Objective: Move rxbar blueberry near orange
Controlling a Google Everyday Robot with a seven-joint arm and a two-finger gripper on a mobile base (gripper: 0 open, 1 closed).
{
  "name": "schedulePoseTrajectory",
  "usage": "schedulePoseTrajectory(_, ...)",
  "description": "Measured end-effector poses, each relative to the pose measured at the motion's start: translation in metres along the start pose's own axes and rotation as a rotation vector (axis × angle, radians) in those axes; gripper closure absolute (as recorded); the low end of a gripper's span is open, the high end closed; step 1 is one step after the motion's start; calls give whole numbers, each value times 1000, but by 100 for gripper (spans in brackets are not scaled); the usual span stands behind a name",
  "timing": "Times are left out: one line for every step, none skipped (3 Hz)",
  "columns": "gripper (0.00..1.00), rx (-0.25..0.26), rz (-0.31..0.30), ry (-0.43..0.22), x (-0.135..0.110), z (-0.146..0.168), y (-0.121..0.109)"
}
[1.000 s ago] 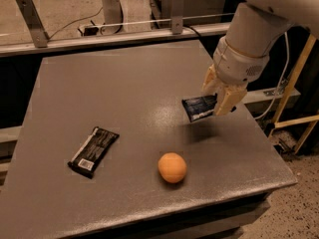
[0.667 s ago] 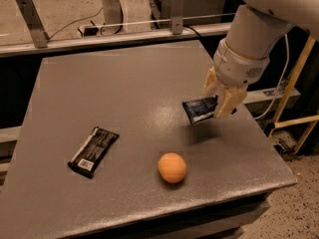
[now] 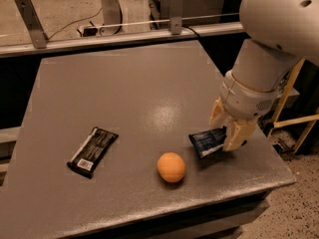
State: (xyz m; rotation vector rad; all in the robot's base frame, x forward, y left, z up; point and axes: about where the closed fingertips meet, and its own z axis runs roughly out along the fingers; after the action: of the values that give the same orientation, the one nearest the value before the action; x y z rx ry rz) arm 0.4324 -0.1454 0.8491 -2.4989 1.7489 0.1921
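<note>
A: Position of gripper (image 3: 227,132)?
B: Low over the right side of the table (image 3: 124,93), at the end of the white arm (image 3: 264,59). Pinching one end of the blue bar (image 3: 207,142).
A: And the bar itself?
B: Tilted, free end pointing left and down toward the orange (image 3: 171,167). Near the fruit, off to its right, not touching it. Dark shadow just beneath; cannot tell whether resting on the surface or held barely above it.
A: Anything else on top?
B: Black wrapper (image 3: 92,151) with white label, lying flat, well apart on the left. Not part of the job.
A: Step in hand?
B: Carry-and-place, by the look of it, and late in that. Arguably close enough to the orange to count as near.
A: Next move?
B: Probably lower until flat on the surface, then spread the fingers and lift straight up. Needs a gentle release, to avoid flicking the light wrapper on the way out. Also worth avoiding any nudge to the orange: round, likely to roll toward the front edge.
</note>
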Motion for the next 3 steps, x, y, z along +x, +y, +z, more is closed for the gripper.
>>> schedulePoseTrajectory(100,-48,12,-13,-2,18,30)
schedulePoseTrajectory(75,-43,12,-12,-3,20,29)
schedulePoseTrajectory(52,-38,12,-12,-3,20,28)
